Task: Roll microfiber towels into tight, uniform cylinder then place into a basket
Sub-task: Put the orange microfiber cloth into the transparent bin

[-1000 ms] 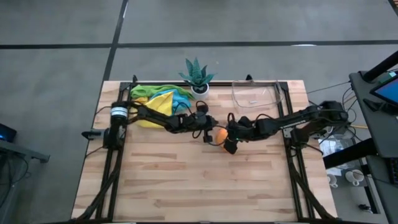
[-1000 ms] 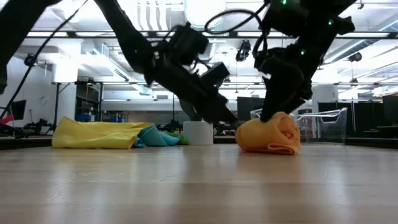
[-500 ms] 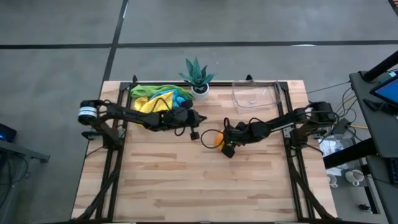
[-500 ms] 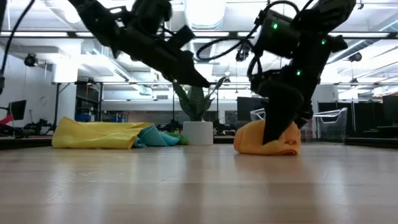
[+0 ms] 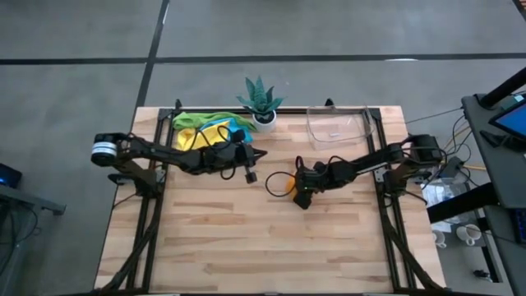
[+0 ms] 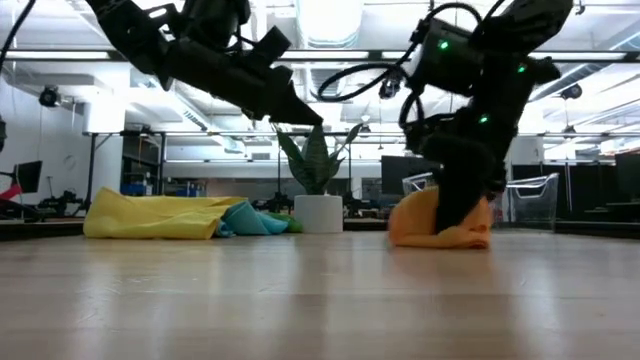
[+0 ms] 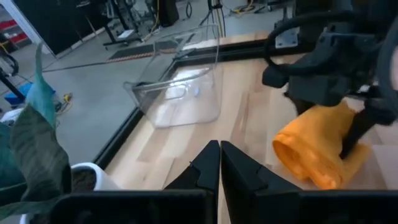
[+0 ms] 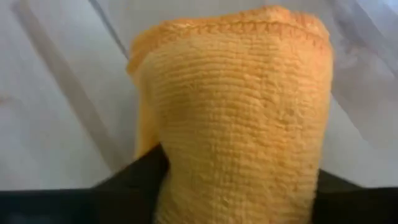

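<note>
High view: right gripper [image 5: 299,186] down at table [image 5: 246,238] centre, fingers closing on rolled orange towel [image 5: 287,183]; left gripper [image 5: 256,154] raised near towel pile [image 5: 205,128], fingers pressed together, empty; clear basket [image 5: 338,126] at far edge, well apart.

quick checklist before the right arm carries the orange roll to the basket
1. Right gripper closing on the orange towel: ok, fingers on either side of it in the right wrist view.
2. Towel rolled into a tight cylinder: not ok, it looks loose and lumpy in the low view.
3. Towel lifted off the table: not ok, it rests on the wood.
4. Basket ready to take it: ok, upright at the far edge with nothing inside.
5. Left gripper out of the way: ok, raised near the towel pile, fingers together.
6. Plant clear of the path: ok, it stands left of the basket.
</note>
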Robot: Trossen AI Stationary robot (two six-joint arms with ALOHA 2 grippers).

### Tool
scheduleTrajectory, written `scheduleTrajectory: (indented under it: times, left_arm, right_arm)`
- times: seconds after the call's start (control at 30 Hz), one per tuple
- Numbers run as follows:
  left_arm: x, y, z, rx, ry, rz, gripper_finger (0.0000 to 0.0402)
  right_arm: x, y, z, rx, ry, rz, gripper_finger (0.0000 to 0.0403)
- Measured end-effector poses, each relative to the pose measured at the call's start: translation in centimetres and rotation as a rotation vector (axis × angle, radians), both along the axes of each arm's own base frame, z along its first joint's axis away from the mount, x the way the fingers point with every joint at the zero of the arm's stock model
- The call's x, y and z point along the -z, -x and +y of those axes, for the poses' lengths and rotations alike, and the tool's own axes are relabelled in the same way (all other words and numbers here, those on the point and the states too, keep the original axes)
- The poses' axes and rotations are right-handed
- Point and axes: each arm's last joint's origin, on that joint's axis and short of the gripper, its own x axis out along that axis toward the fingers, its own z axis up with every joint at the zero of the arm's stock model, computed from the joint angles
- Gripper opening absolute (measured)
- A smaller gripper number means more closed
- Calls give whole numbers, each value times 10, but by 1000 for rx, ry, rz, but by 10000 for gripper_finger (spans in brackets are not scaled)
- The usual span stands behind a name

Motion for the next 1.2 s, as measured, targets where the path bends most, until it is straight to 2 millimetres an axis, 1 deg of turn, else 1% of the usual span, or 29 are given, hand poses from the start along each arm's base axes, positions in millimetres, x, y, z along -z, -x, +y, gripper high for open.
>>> scheduleTrajectory:
  times: [0.13, 0.17, 0.27, 0.33, 0.53, 0.6, 0.67, 0.77, 0.87, 0.93, 1.07, 1.2]
  left_arm:
    - [-3, 2, 0, -2, -1, -11, 0]
    - [-3, 3, 0, -2, -1, -8, 0]
    - [-5, 5, -1, -4, -2, -16, 0]
    - [-6, 6, -1, -4, -2, -20, 0]
    - [-6, 7, -1, -8, 15, -28, 0]
    - [-6, 7, -1, -9, 20, -30, 0]
    - [-6, 7, -1, -9, 20, -30, 0]
    - [-7, 7, -1, -10, 21, -31, 0]
    - [-7, 7, -1, -10, 22, -32, 0]
    - [-7, 7, -1, -10, 23, -32, 0]
    - [-7, 7, -1, -9, 23, -32, 0]
    - [-7, 7, -1, -9, 23, -32, 0]
  right_arm:
    - [-13, 6, 1, -9, 16, -22, 60]
    - [-17, 8, 1, -8, 21, -31, 40]
    - [-36, 15, -1, 21, 88, -79, 39]
    - [-56, 23, -4, 56, 157, -127, 39]
    - [-116, 59, -21, 230, 353, -357, 39]
    - [-128, 73, -31, 303, 417, -401, 39]
    - [-134, 83, -43, 372, 460, -420, 39]
    - [-135, 97, -63, 466, 493, -387, 39]
    - [-129, 108, -84, 550, 529, -301, 39]
    - [-124, 113, -100, 602, 523, -257, 39]
    - [-105, 124, -132, 678, 469, -135, 39]
    - [-83, 131, -162, 743, 390, -76, 39]
